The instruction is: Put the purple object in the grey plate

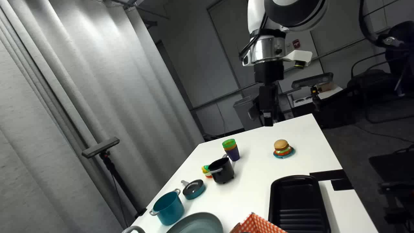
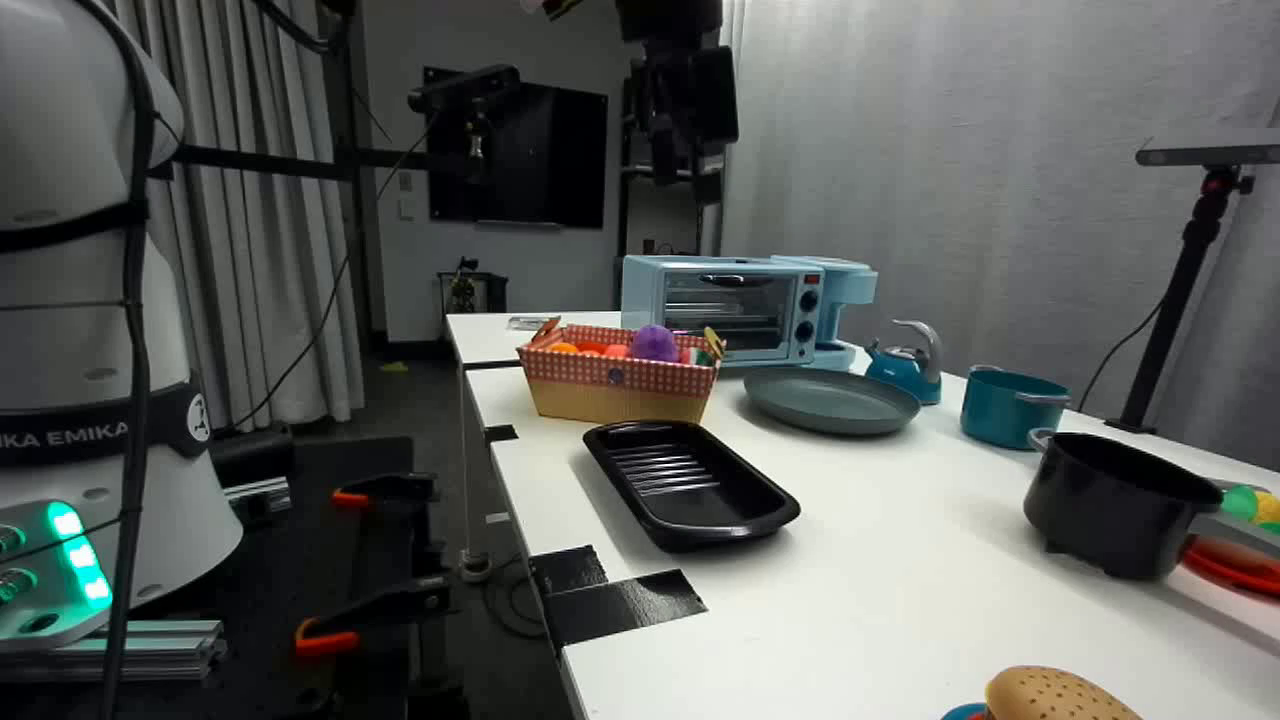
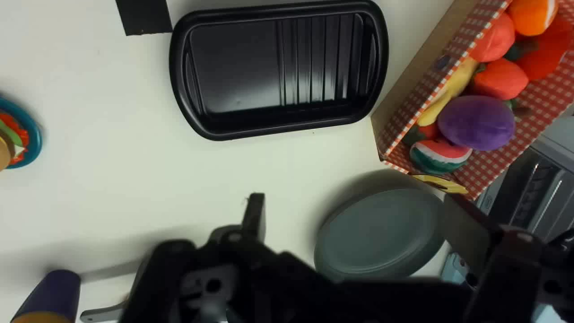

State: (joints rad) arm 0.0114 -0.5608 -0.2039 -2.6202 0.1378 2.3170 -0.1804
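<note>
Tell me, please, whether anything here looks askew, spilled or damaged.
Nothing on the table looks spilled or damaged: the stacked cups stand, and the toy burger sits on its teal dish. What does look odd is an exterior view where the table seems to slope and the curtain leans; probably that camera is tilted.

The claw [image 3: 356, 213] hangs pointing down, spread wide.

The gripper [image 1: 269, 120] hangs above the table [image 1: 250, 187]. The grey plate [image 1: 198, 225] lies beside a teal pot [image 1: 170, 210], and a toy burger [image 1: 282, 146] sits on a small teal dish [image 1: 290, 153].
</note>
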